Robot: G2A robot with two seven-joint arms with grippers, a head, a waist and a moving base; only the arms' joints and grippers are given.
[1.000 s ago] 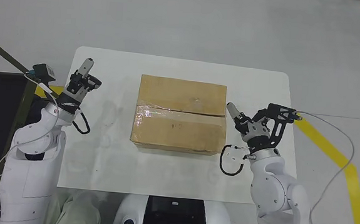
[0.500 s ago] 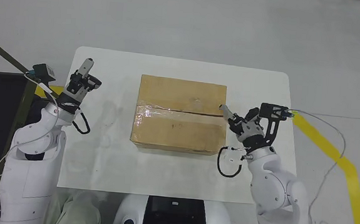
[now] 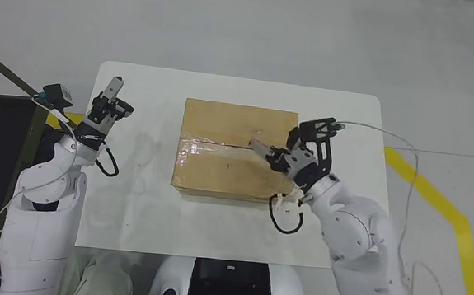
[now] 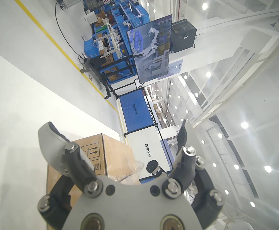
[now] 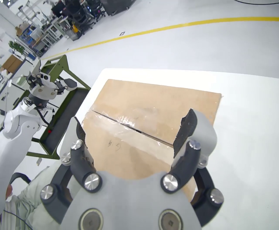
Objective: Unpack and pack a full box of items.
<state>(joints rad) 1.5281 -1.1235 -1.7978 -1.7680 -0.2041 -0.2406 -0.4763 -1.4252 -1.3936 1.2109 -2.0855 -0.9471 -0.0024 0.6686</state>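
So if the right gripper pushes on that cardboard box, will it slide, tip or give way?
The box is low and wide, sitting flat on the table, so it should slide rather than tip. Its flaps look taped along the seam, so the top probably holds but may flex under the open right gripper. Weight can't be told.

**Three cameras, one shared box**

The top view looks straight down on the table point(image 3: 133, 215) from above both arms. The right wrist view sits close behind the right gripper point(image 5: 134, 118) and faces the box point(image 5: 152, 102) just beyond its fingertips. The left wrist view tilts up past the left gripper point(image 4: 116, 130) toward the hall. All three share the box.
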